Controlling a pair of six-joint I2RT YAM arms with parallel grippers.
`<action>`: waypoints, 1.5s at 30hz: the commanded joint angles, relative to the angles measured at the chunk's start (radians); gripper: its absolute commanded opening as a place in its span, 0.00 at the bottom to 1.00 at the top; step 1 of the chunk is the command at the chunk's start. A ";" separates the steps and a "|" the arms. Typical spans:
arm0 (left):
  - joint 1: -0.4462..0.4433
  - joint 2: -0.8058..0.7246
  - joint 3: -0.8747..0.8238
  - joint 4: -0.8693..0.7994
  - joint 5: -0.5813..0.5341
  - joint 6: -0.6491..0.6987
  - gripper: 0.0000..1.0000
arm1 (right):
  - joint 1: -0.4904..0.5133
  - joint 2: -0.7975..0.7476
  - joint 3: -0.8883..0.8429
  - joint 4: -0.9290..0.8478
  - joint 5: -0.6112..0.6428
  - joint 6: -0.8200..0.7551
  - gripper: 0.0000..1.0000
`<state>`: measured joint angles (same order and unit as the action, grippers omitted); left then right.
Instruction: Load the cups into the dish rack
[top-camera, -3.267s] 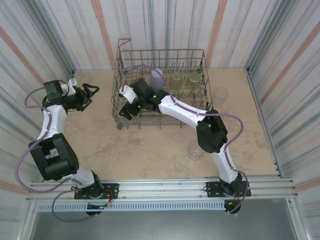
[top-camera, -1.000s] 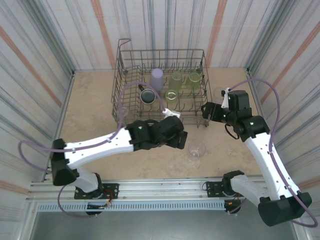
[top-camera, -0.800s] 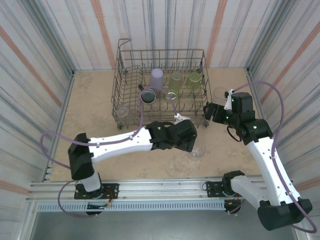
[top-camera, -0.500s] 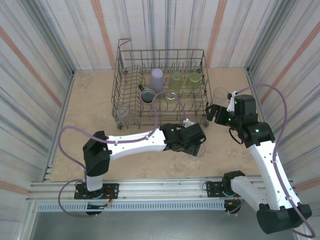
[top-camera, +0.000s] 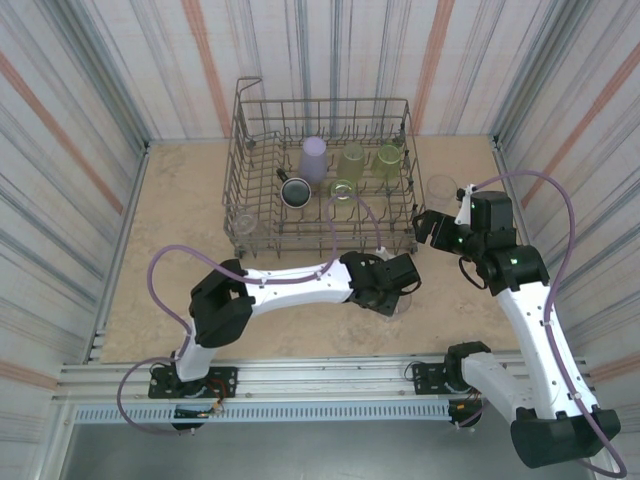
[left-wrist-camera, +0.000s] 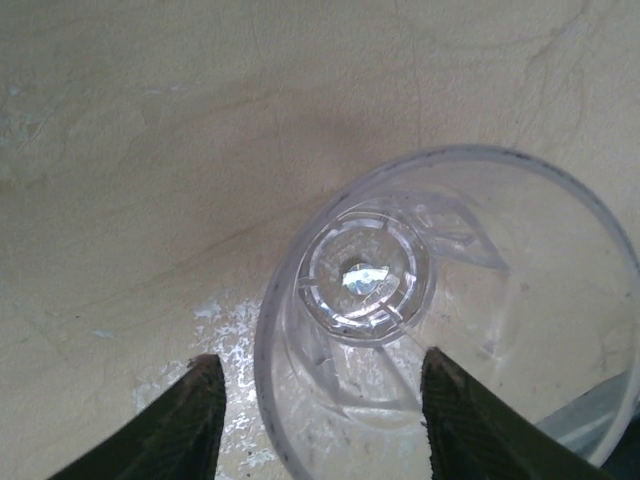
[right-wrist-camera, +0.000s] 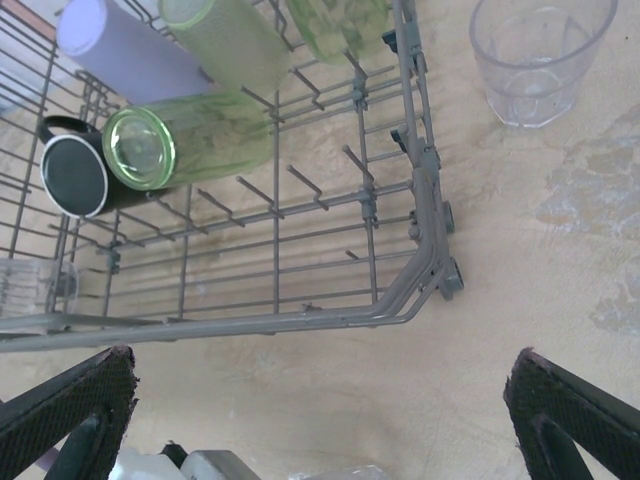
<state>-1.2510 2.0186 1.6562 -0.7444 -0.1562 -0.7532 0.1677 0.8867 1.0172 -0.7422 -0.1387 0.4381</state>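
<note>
Against the far edge of the tabletop (top-camera: 180, 260), at its middle: the dish rack (top-camera: 270, 125). Inside it, a lavender cup (top-camera: 314, 158), three yellow-green cups (top-camera: 352, 160), a black mug (top-camera: 294, 190) and, in the near left corner of the rack, the corner clear cup (top-camera: 245, 224). Just beside the rack's right wall, toward the tabletop's right edge: the right-hand clear cup (top-camera: 440, 187), upright and apart from everything else. In front of the rack's near right corner, toward the near edge: the near clear cup (top-camera: 400, 302), upright, mouth up, with only the left arm close around it.

Over that cup, the left tool (left-wrist-camera: 318, 356): fingers (left-wrist-camera: 185, 425) apart, one outside the cup's wall, the other over its mouth. Not clamped on the plastic; actual contact impossible to judge.

Just off the rack's near right corner, between the two loose cups, the right tool (right-wrist-camera: 320, 365): fingers spread wide, empty, hanging above bare tabletop.

Compared with half a second ago: left arm stretched further toward the right edge, its tool now straddling the near clear cup's wall; right arm almost exactly where it was; cups and rack unmoved.
</note>
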 joint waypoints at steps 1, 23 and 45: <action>0.008 0.025 0.046 -0.038 -0.003 0.008 0.46 | -0.011 -0.020 -0.019 -0.006 -0.022 0.026 0.99; 0.022 -0.108 0.003 -0.090 -0.016 0.008 0.00 | -0.014 -0.045 0.004 -0.016 -0.045 0.042 0.99; 0.057 -0.457 -0.071 -0.145 -0.118 0.020 0.00 | -0.008 -0.040 0.029 0.038 -0.170 0.113 0.99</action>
<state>-1.2140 1.6333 1.6081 -0.8673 -0.2195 -0.7448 0.1616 0.8494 1.0153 -0.7341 -0.2569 0.5190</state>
